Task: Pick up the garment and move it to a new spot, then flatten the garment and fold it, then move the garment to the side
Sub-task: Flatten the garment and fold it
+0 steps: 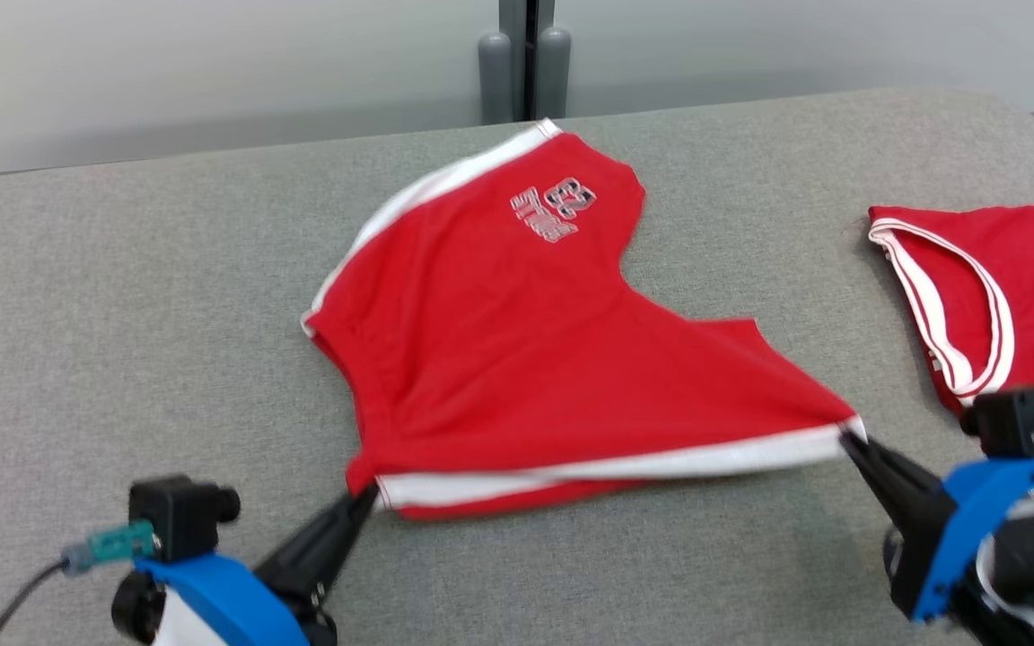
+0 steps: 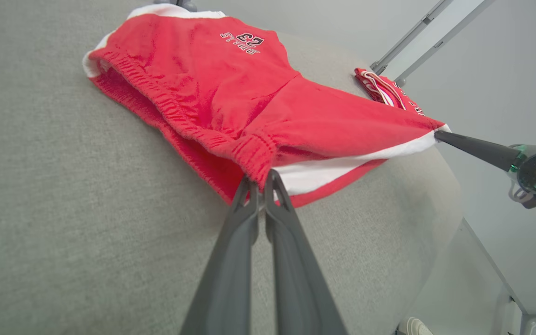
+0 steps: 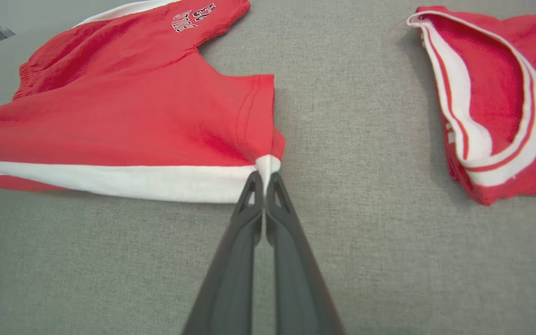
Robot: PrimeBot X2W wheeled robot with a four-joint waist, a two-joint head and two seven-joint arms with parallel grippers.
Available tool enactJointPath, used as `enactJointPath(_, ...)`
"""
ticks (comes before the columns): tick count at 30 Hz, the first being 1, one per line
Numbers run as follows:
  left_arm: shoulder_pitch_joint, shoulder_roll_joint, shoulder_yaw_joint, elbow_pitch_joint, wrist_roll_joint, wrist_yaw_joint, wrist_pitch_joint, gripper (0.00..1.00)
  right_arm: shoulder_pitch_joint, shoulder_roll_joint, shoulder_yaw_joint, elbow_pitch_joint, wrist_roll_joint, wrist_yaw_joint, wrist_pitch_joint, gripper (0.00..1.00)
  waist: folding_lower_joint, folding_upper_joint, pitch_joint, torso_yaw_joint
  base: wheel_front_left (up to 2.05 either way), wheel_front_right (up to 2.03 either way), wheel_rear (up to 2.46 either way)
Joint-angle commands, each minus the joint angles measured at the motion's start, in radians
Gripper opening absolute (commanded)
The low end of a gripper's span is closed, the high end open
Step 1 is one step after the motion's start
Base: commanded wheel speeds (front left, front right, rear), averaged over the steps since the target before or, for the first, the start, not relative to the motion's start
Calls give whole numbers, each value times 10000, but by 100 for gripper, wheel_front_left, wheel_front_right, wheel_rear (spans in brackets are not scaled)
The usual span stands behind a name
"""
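Here the left hand (image 1: 364, 499) and right hand (image 1: 849, 438) each pinch the red shorts (image 1: 499, 332).

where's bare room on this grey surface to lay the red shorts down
Widest free patch: the grey surface left of the red shorts, out to its left edge. A narrower bare strip runs between the shorts and the red jersey. Crowded: the right side, where the jersey lies close to the right end effector.
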Motion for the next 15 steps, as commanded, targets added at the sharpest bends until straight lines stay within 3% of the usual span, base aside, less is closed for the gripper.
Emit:
enactJointPath(1,408,244,-62,-576,-151,298,234,0,699,197,-381,-909,-340,2,701,0,3,0,-63,39,0,0,0)
enactJointPath(6,1762,735,-291,-2434,-639,1308,797,0,2520,984,-1720,-4015,-1378,4,2986,0,3,0,-111,134,0,0,0)
enactJointPath(8,2236,619,-249,-2966,-1021,1619,793,0,2975,1219,-2020,-4862,-1693,2,3752,0,3,0,-107,210,0,0,0)
enactJointPath(12,2490,482,-109,-3382,-1331,1775,611,0,2924,1429,-2272,-5719,-1969,4,4381,0,3,0,-41,398,0,0,0)
enactJointPath(15,2218,-158,63,-3151,-1782,1368,242,0,2373,1271,-2151,-5476,-2235,4,4313,0,3,0,101,630,0,0,0)
